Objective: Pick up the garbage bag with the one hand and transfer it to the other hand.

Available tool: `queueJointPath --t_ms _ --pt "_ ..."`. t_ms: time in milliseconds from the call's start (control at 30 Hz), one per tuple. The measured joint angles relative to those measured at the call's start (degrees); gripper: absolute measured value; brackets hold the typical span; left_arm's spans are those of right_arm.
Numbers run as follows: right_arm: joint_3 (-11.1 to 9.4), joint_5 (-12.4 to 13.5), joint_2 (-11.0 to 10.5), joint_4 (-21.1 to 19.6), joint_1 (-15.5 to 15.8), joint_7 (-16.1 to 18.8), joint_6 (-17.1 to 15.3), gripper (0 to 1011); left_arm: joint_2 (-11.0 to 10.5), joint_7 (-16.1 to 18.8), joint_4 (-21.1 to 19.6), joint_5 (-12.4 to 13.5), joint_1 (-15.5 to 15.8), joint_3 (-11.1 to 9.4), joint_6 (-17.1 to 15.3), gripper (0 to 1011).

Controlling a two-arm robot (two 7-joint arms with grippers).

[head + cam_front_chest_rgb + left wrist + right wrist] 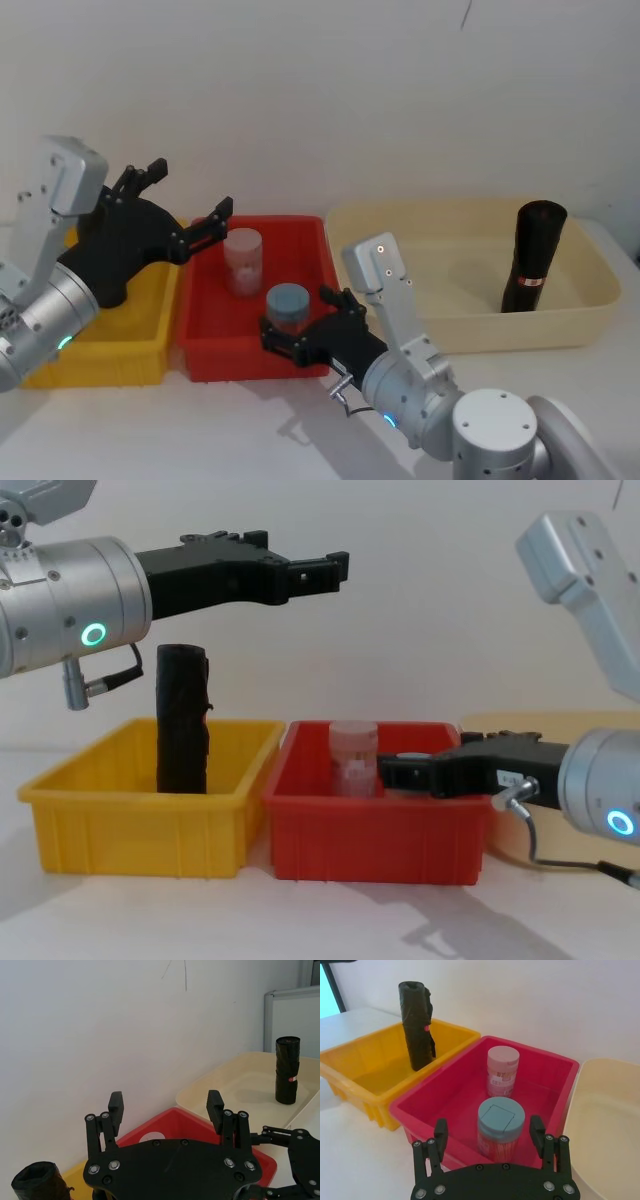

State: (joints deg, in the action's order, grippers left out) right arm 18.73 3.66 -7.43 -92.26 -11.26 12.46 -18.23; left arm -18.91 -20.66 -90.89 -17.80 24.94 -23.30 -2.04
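In cream bin – garbage bag (534, 257) upright | left tool (187, 212) apart | right tool (300, 325) apart – fingertips either side of blue jar (288, 309)

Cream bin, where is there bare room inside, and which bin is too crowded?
The cream bin is bare left of the garbage bag at its right end. The red bin is crowded: pink jar, blue jar, right gripper at its front.

garbage bag (533, 257): smooth black roll, red-and-white label band near its lower half
pose: upright
place: right side of the head view, inside the cream tray (470, 330)
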Motion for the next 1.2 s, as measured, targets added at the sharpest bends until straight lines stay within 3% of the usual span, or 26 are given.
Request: queueJointPath --t_ms 600,1200 --pt "1.2 -0.8 1.4 3.6 -2.7 0.6 1.2 1001 0.0 0.0 0.0 0.0 0.0 0.0 0.0 1001" --pt "0.4 0.4 2.5 8.9 -5.6 0.3 2.5 1001 0.0 0.0 0.0 0.0 0.0 0.0 0.0 1001"
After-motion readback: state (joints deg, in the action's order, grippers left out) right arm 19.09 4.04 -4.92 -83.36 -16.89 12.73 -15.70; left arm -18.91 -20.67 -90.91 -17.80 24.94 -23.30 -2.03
